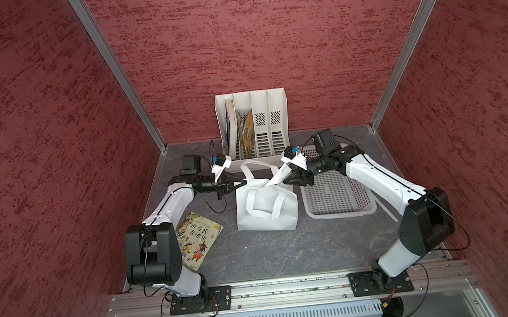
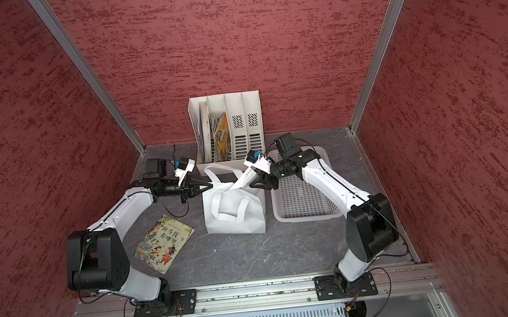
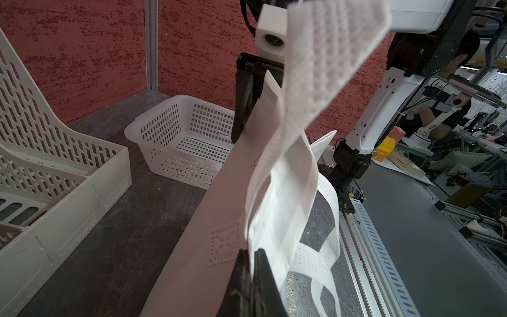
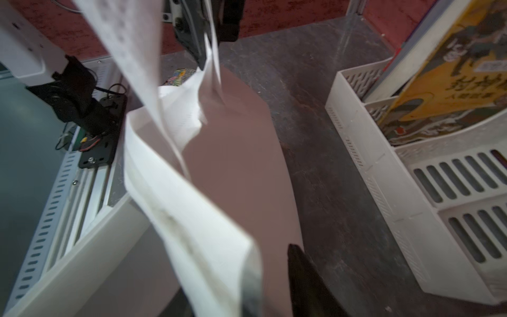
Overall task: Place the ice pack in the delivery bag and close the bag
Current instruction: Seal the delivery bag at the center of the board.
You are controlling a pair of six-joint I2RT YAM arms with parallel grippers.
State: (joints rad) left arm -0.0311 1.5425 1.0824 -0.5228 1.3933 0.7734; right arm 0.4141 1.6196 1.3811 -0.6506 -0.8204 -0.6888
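The delivery bag (image 1: pixel 266 209) (image 2: pixel 236 212) is a white fabric tote standing mid-table, its two loop handles hanging loose. My left gripper (image 1: pixel 244 182) (image 3: pixel 251 252) is shut on the bag's left rim, pinching the fabric. My right gripper (image 1: pixel 285 181) (image 4: pixel 269 255) is at the bag's right rim, with the wall and flap fabric (image 4: pixel 219 247) between its fingers. One dark finger (image 4: pixel 301 274) shows and the other is hidden behind the fabric. The bag's mouth is held stretched between both grippers. The ice pack is out of view in every frame.
A white perforated basket (image 1: pixel 336 189) (image 3: pixel 175 137) sits right of the bag, under the right arm. A white slotted file rack (image 1: pixel 254 124) with books stands at the back wall. A picture book (image 1: pixel 198 239) lies front left by the left arm.
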